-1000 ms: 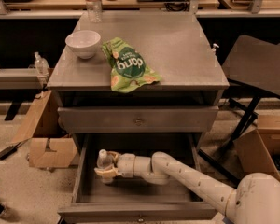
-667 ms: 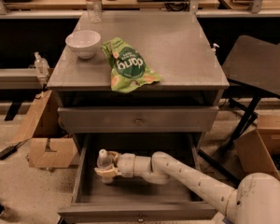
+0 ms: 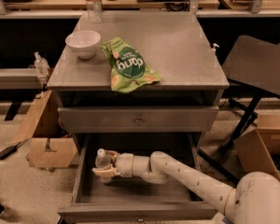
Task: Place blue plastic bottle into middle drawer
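Nothing much has moved since the earlier frame: the arm reaches into the same spot and the bottle stands where it stood, upright at the back left of the open drawer.

We see the two-finger cream-coloured claw (image 3: 105, 168) inside the middle drawer (image 3: 144, 191), a wide grey box with a bare flat floor, pulled out below the closed upper drawer front (image 3: 138, 120). The claw's fingers are opening around the lower body of the blue plastic bottle (image 3: 101, 158), so we judge it to be letting go of the bottle, which is low over the drawer floor or already touching it; we cannot tell which.

We expect the bottle to handle as a light thing with thin walls that give under a hard squeeze and a smooth, somewhat slippery skin. The best hold is around the middle of the body, where the claw is now, not at the neck. Being tall and narrow, it could tip if let go before its base is flat on the floor.

It looks small and clear, with a white screw cap (image 3: 101, 151) and a pale band round its middle.

On the grey desk (image 3: 186, 45) above lie a white ceramic bowl (image 3: 83, 43) and a green crinkled snack bag (image 3: 127, 67), well apart from the work.
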You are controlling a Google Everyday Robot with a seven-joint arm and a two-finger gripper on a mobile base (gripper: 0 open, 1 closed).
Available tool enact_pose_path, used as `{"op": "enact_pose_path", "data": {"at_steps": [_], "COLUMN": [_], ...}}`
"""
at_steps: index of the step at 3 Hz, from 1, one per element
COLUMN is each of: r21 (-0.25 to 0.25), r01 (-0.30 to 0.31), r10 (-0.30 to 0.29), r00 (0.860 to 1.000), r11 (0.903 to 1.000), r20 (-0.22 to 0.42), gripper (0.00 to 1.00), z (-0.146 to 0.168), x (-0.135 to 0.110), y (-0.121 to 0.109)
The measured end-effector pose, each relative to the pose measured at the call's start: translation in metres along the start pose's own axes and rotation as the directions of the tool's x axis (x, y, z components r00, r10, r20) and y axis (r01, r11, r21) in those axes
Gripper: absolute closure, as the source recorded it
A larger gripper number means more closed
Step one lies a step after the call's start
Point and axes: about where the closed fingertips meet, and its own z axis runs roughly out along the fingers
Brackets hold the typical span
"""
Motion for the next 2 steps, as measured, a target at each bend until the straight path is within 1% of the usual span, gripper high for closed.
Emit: {"op": "enact_pose_path", "data": {"at_steps": [1,2], "r21": [-0.003,-0.005], "r01": [0.000,0.000], "r10": [0.000,0.000], "r00": [1.000,1.000], "r11": [1.0000,1.0000], "r20": [0.001,0.002], "gripper": [0.04,0.00], "z": [0.0017,0.0026], "x": [-0.0004,-0.0007], "y": [0.0011,0.0017]}}
